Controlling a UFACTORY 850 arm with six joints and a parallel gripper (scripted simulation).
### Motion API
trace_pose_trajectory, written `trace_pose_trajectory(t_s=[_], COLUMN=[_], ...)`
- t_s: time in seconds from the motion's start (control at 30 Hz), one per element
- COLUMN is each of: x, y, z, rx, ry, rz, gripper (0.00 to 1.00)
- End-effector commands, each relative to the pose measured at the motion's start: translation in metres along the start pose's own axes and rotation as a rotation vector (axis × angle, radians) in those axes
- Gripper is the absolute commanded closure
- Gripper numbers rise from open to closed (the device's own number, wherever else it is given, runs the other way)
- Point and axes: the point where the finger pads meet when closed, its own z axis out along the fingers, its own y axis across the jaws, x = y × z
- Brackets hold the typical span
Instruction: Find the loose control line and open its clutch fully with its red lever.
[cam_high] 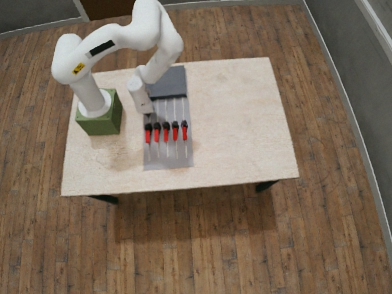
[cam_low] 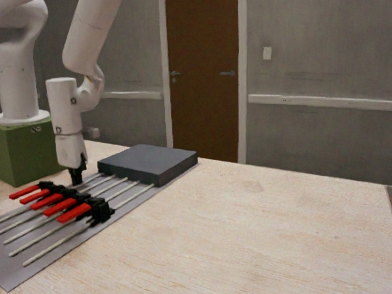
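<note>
Exterior view puts my gripper at the left of the frame, fingers clenched together with nothing between them, pointing straight down at the outermost of the five control lines, in the stretch between the grey console and the row of clutches. I cannot tell from here whether the tips touch that line or hang just above it. From the top view the same closed gripper sits at the leftmost line, just above the leftmost red lever in the picture. As I judge it, I am at the very start of the search: this reads as the first line being probed with a closed fingertip. All five red levers lie low and parallel along their lines, none raised, so no clutch looks opened. What is left is most of the job: testing the lines for slack, picking the loose one, then throwing its lever fully over so it stays when I let go. The lines rest on a grey base sheet on the table, left of centre in the top view. For writing, I find only a small yellow warning sticker on the arm's upper link, upper left of the top view, too small to read; a dark strip beside it carries nothing legible.
</note>
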Motion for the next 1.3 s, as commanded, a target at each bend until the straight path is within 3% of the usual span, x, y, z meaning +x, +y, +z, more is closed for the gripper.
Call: trace_pose_trajectory(t_s=[0.0, 1.27], x=[0.000, 0.000], y=[0.003, 0.021], z=[0.000, 0.000], rx=[0.000, 0.000], ry=[0.000, 0.000], rz=[0.000, 0.000], gripper=[1.00, 1.00])
